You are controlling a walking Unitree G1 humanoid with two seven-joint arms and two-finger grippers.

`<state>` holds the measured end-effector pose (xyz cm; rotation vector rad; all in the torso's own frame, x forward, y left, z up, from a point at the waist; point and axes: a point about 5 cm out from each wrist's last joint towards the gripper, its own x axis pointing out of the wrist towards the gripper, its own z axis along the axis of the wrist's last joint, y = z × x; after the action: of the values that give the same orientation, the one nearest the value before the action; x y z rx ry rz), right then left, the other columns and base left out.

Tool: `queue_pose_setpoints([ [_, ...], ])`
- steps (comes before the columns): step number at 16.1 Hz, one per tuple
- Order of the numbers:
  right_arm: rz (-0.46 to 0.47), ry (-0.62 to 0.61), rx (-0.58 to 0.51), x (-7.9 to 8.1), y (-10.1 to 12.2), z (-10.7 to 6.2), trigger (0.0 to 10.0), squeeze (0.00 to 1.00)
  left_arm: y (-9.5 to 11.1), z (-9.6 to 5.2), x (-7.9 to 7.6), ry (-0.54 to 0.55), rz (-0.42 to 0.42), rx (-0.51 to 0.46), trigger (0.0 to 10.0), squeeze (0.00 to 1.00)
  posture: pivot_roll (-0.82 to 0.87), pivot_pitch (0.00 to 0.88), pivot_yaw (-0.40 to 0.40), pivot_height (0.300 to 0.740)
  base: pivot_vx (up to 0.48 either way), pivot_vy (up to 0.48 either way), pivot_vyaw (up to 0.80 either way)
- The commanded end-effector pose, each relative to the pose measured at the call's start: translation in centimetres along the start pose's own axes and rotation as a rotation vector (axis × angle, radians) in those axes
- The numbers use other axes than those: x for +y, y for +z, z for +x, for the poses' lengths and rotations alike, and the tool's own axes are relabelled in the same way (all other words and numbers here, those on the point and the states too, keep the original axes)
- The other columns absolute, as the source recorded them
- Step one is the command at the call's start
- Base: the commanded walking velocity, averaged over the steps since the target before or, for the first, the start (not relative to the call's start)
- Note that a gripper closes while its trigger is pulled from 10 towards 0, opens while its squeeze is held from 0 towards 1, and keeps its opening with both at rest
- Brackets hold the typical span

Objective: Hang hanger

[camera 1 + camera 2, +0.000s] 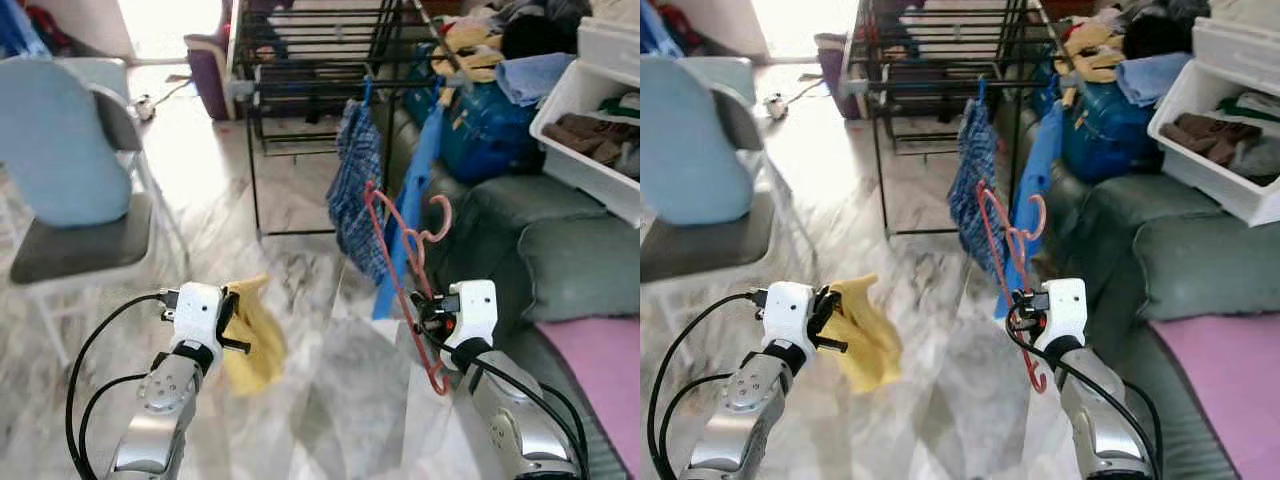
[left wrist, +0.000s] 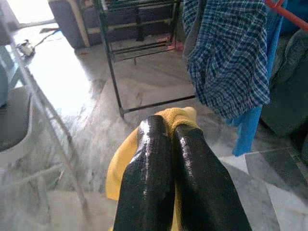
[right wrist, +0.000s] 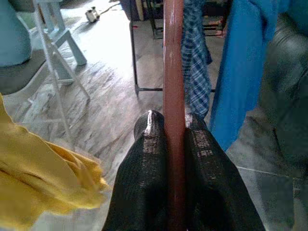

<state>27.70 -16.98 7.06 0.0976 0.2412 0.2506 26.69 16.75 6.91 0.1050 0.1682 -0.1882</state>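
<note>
My right gripper (image 3: 173,126) is shut on a red hanger (image 1: 398,262), gripping one of its bars (image 3: 173,72). The hanger stands nearly upright, its hook (image 1: 441,215) out to the right, in front of a blue garment (image 1: 412,205) and a blue checked garment (image 1: 357,190) that hang from a black drying rack (image 1: 310,60). My left gripper (image 2: 168,132) is shut on a yellow cloth (image 1: 252,335), which hangs down from the fingers low on the left. The hanger is empty and apart from the rack.
A grey sofa (image 1: 560,260) with a pink cloth (image 1: 605,370) runs along the right. A white crate (image 1: 590,120) of clothes sits on it. A folding chair (image 1: 70,200) with a pale blue back stands on the left. Marble floor (image 1: 300,400) lies ahead.
</note>
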Motion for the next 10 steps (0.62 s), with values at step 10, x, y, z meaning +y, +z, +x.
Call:
queue_pose_setpoints([
  [10,0.009,-0.009,-0.021,0.07,0.68,0.34,10.0,0.0,1.09,0.16,0.41,-0.012,0.005,-0.032,10.0,0.0,-0.09,0.0,-0.006,0.74,-0.379,0.0,0.0],
])
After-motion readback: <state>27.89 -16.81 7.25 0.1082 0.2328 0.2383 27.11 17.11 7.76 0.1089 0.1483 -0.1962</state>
